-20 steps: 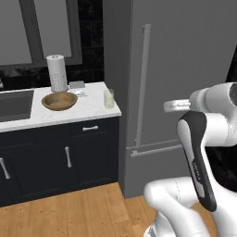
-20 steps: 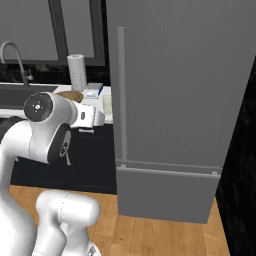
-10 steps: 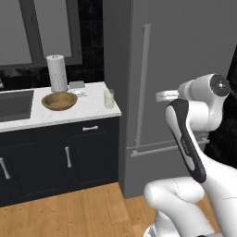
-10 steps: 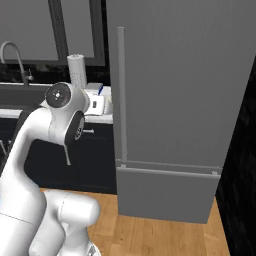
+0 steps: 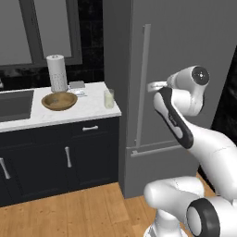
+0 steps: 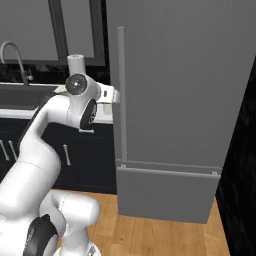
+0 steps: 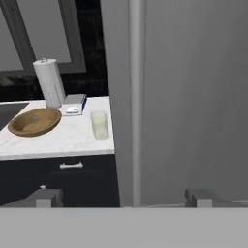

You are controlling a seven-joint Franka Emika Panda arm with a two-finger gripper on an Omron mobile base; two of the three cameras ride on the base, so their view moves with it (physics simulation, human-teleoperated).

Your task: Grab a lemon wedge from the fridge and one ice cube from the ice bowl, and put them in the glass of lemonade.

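Note:
The fridge point(image 5: 185, 51) stands with its door shut, so the lemon wedge is hidden. My gripper point(image 5: 151, 86) is open and level with the middle of the long vertical handle point(image 5: 143, 83), just short of it. In the hand view the handle point(image 7: 136, 97) rises between my two fingertips point(image 7: 46, 197), nothing held. The glass of lemonade point(image 5: 109, 98) stands at the counter's right end, and the wooden ice bowl point(image 5: 59, 100) sits left of it. I cannot make out an ice cube in the bowl point(image 7: 35, 121). In the right base view my gripper point(image 6: 115, 95) overlaps the handle's edge but is still short of it.
A paper towel roll point(image 5: 57, 73) and a small box point(image 5: 77, 86) stand behind the bowl. The dark sink point(image 5: 14, 104) lies at the counter's left, with its faucet point(image 6: 12, 54). Navy cabinets point(image 5: 60, 157) run under the white counter point(image 5: 69, 113). Wooden floor lies below.
My arm has stretched forward and the hand has travelled toward the fridge handle, from well short of it to just short of it. The jaws stayed open. Nothing on the counter moved.

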